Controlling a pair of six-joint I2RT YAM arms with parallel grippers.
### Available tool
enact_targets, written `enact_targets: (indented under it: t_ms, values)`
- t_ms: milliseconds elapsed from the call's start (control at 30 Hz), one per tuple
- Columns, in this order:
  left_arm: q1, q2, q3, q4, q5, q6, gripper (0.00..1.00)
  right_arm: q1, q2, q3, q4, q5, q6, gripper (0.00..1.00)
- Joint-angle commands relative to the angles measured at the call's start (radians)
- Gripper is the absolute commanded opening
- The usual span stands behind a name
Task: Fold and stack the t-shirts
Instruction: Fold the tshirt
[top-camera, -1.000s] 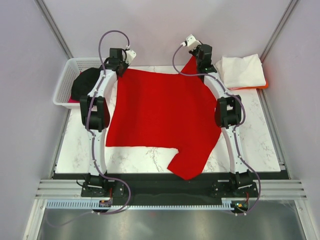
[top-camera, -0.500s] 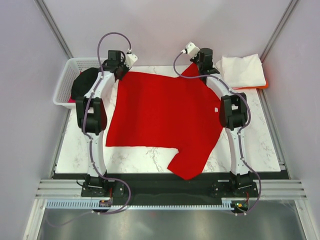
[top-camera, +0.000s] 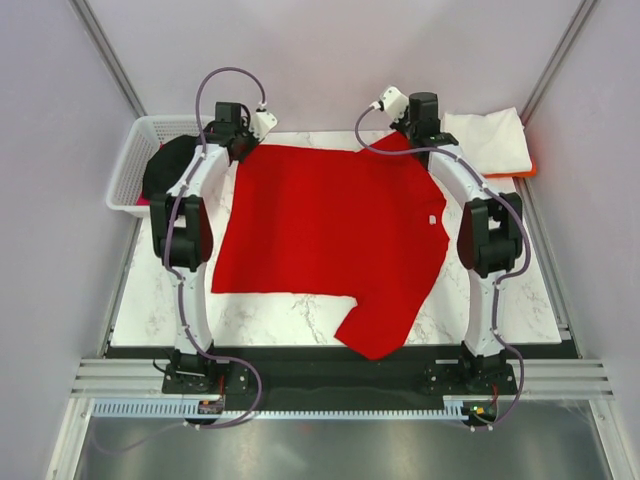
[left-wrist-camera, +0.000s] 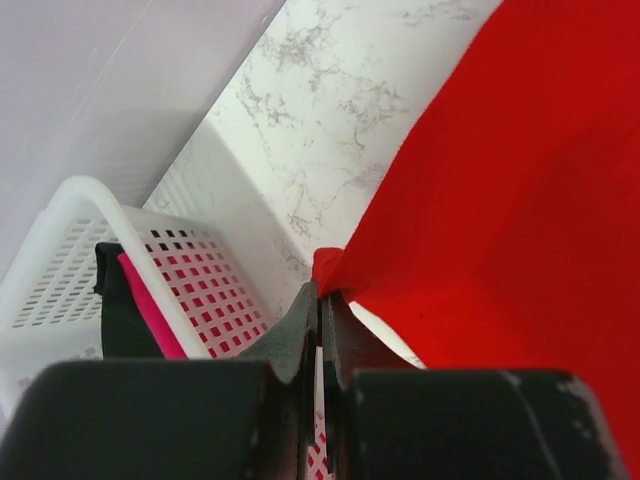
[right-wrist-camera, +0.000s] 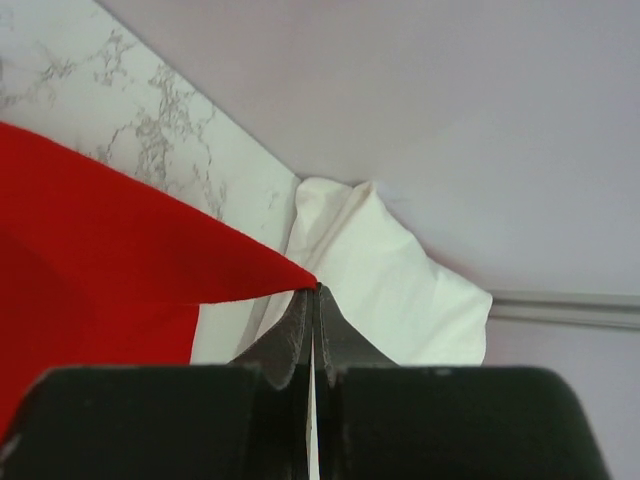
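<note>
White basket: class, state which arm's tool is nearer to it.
Left. The left tool is beside the basket, gripping the red shirt; the right tool is across the table, by the white shirt.

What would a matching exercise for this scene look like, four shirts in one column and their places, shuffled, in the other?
1 red t-shirt
2 white t-shirt
3 black t-shirt
4 orange t-shirt

A in the basket
B under the white one, edge showing
C spread across the table
D folded, top of the far-right pile

Pairs: 1-C, 2-D, 3-A, 4-B
</note>
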Motion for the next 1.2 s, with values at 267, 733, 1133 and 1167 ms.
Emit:
enact_targets:
  t_ms: [267,733,1133,1167]
  values:
    - [0.069,-0.109,-0.037,0.038,0.052,0.085,0.02,0.003,-0.223,-0.167,-0.118,0.034,0.074,0.00]
    - [0.069,-0.219,-0.189,0.058,0.124,0.180,0.02,0.042,-0.424,-0.325,-0.233,0.001,0.122,0.00]
    - [0.080,-0.305,-0.357,0.058,0.125,0.209,0.02,0.052,-0.548,-0.469,-0.292,-0.041,0.186,0.00]
    - [0.080,-0.313,-0.368,0.058,0.127,0.211,0.02,0.052,-0.556,-0.474,-0.298,-0.043,0.191,0.00]
